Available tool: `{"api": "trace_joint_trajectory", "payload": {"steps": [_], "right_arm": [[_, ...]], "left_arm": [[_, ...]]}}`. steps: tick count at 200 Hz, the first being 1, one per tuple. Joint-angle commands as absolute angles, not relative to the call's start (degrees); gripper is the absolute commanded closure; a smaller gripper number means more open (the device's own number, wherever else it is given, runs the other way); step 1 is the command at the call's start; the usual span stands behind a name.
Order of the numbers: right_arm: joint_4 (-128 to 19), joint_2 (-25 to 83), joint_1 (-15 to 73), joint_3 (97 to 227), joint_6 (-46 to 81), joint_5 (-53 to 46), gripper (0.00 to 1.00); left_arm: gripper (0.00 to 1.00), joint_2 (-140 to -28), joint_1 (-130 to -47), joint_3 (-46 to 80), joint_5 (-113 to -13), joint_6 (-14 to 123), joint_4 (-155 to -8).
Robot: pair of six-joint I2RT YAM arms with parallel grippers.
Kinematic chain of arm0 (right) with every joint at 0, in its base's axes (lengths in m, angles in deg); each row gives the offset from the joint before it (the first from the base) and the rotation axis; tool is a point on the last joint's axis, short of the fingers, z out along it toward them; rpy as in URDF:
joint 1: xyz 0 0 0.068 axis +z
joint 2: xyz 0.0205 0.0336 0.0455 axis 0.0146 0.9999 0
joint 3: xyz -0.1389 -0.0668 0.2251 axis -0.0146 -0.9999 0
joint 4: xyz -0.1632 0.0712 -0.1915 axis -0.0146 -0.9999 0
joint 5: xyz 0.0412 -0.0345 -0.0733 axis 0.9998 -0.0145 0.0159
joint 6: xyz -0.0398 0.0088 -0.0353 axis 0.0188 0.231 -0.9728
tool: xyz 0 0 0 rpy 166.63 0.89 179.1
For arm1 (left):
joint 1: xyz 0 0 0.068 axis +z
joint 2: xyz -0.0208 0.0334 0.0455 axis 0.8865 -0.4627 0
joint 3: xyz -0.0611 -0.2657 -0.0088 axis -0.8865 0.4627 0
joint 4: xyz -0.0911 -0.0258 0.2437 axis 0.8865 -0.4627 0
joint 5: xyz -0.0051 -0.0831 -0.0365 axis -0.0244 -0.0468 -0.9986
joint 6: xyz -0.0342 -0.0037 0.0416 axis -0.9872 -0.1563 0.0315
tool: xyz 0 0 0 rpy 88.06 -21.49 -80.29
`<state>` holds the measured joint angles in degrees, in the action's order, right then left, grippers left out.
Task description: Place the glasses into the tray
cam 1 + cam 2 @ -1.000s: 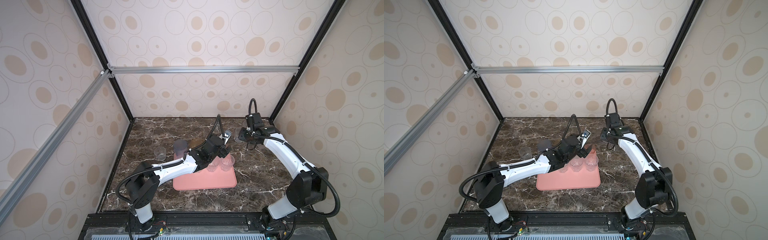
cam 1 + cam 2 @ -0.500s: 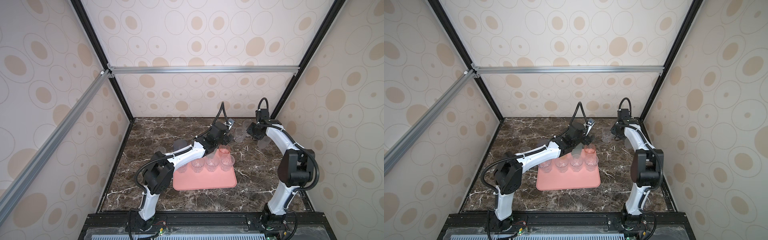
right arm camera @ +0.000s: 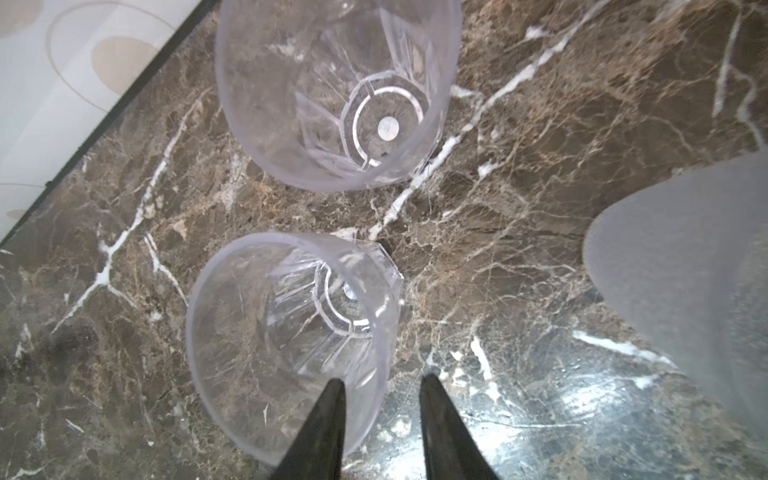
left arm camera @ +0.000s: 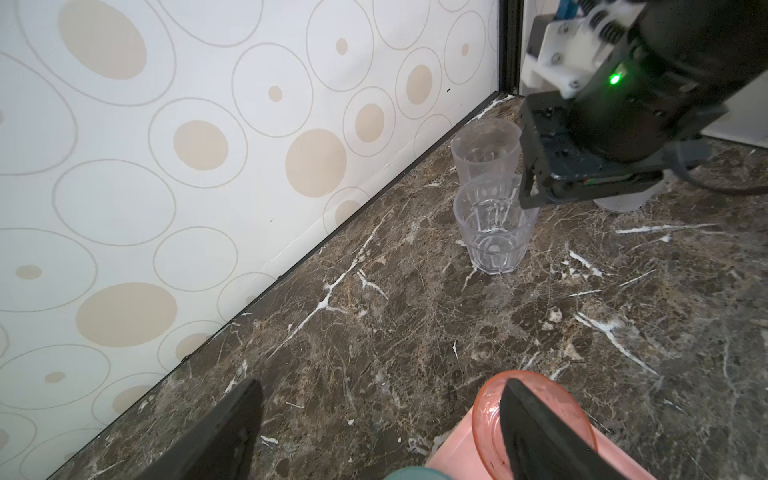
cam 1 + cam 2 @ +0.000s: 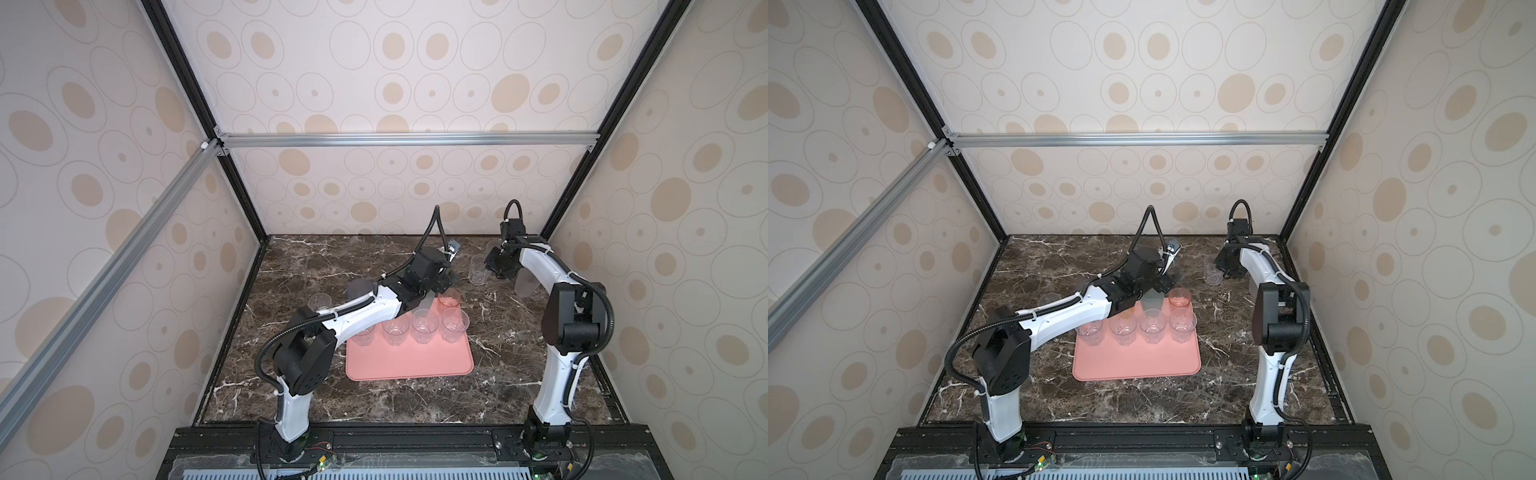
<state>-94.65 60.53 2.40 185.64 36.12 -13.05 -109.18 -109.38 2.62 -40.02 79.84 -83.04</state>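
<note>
The small clear faceted tumbler (image 3: 291, 345) nearest the right gripper (image 3: 383, 380) stands upright on the dark veined marble tabletop (image 3: 540, 187). It is well apart from the flat salmon-pink tray (image 5: 409, 365), with a second clear tumbler (image 3: 332, 91) just beyond it and a frosted white tumbler (image 3: 685, 270) off to one side. It should be light, rigid and slick — thin-walled, easy to tip or let slide — so a pinch across the wall just under the rim looks the sound hold. That is how the claw stands: jaws narrowed but not closed, one finger inside the mouth, one outside, the wall between them, no squeeze visible yet. The left gripper (image 4: 382, 384) gapes wide and empty over the tray's far edge, beside the short pink tumbler (image 4: 486, 399) set there; four clear tumblers (image 5: 423, 328) line the tray.
</note>
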Motion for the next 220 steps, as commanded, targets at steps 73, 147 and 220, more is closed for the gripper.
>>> {"api": "trace_joint_trajectory", "payload": {"steps": [73,147,220], "right_arm": [[-96.3,54.6,6.4,181.8,32.2,-16.6,0.98],[-99.8,39.7,15.6,175.5,30.4,-21.0,1.0],[-108.2,25.6,32.1,172.3,32.1,-23.9,1.0]], "left_arm": [[0.11,-90.0,-108.4,19.7,-34.3,81.0,-79.0],[0.11,-70.8,-107.5,33.0,-27.8,75.0,-88.8],[0.1,-50.6,-104.2,44.2,-22.6,62.3,-108.6]]}}
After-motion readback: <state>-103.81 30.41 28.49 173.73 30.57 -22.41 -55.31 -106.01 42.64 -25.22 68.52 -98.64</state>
